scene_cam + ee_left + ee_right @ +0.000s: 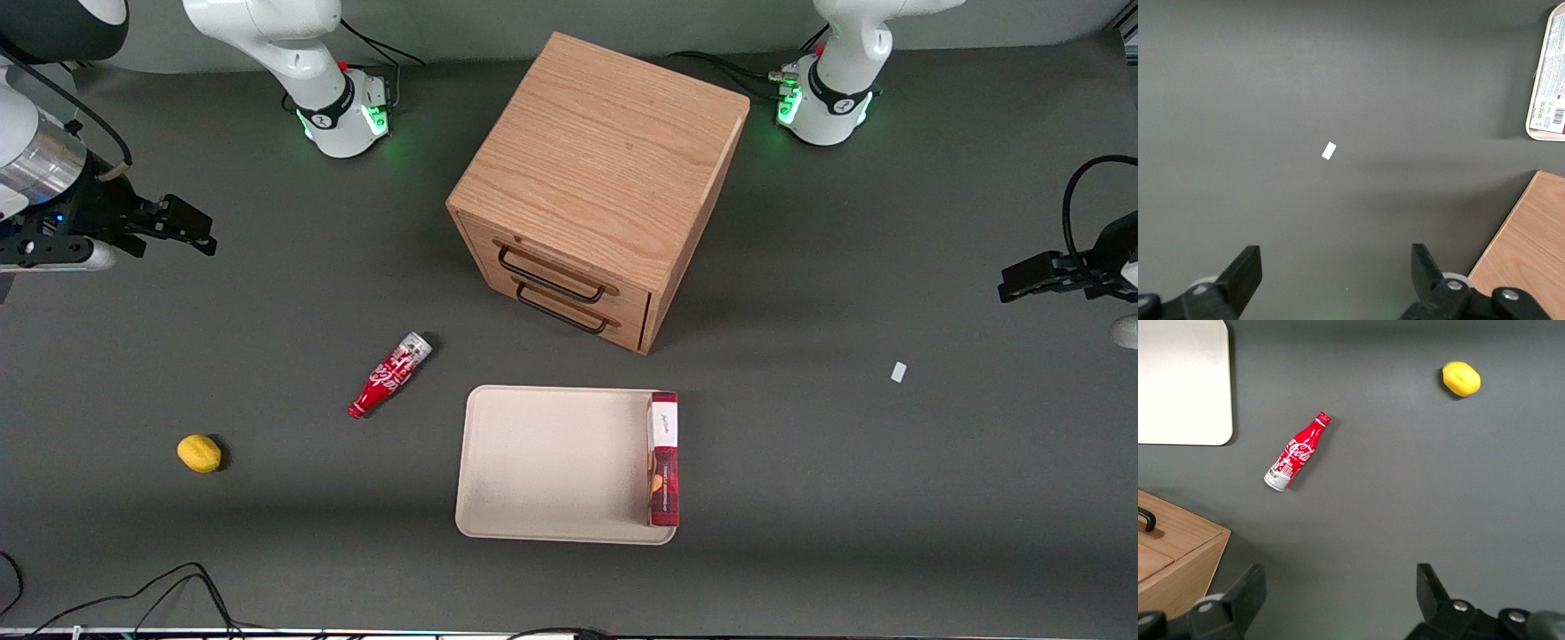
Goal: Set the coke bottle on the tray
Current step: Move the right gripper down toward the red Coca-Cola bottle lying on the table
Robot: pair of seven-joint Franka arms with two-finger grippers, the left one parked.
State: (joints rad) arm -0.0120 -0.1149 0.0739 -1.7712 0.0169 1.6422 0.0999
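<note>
Flat on the dark grey table (845, 498), coke bottle (389, 374) beside tray (551, 462); pincer (191, 229) aloft, spread.

Tray (1178, 387) cut by frame edge

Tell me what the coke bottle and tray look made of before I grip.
Coke bottle: glossy red wrap, clear silvery base, probably plastic or metal. Tray: matte beige, likely plastic or pulp. Gripper open, high toward the working arm's end.

The coke bottle (391, 374) lay on the desk (845, 498) beside the tray (551, 462), between it and a lemon (199, 453). A snack box (664, 459) stood on the tray's edge. The gripper (191, 228) hung well apart, toward the working arm's end.
</note>
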